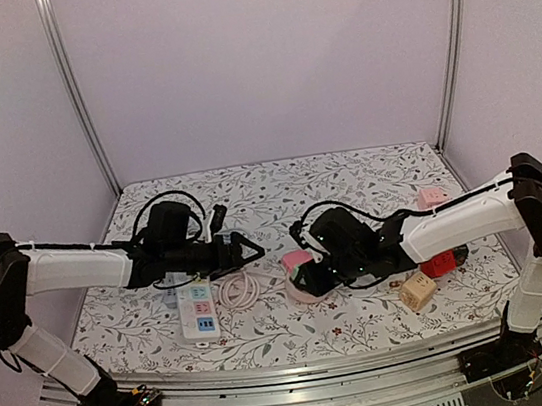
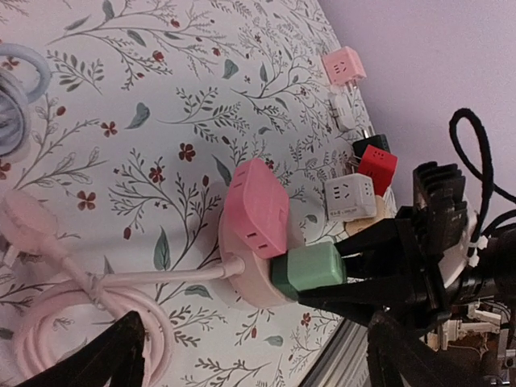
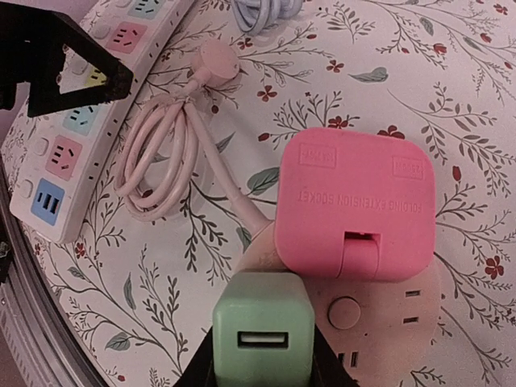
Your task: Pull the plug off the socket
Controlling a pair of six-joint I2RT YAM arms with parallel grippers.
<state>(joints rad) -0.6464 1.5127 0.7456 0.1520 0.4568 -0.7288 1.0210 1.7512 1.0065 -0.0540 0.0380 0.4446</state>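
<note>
Right arm (image 1: 455,216) reaches left, low over table (image 1: 350,187), wrist tipped down. My right gripper (image 1: 314,276) pinched narrow on green plug (image 3: 262,334). Plug seated in rim of pale pink round socket (image 3: 403,318), table centre, beside pink cube adapter (image 3: 355,201). Left arm (image 1: 68,269) stretched right, level. My left gripper (image 1: 245,251) spread wide, empty, hovering by coiled pink cable (image 1: 241,290) and white power strip (image 1: 198,312).

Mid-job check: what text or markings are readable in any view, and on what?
"FOLDING EXTENSION SOCKET": embossed on the pink adapter, upside down in the right wrist view.
Two small tabs at its far corners: too small to read.
Small print on the white cube socket: blurred.
No text on the green charger, only a USB port.
</note>
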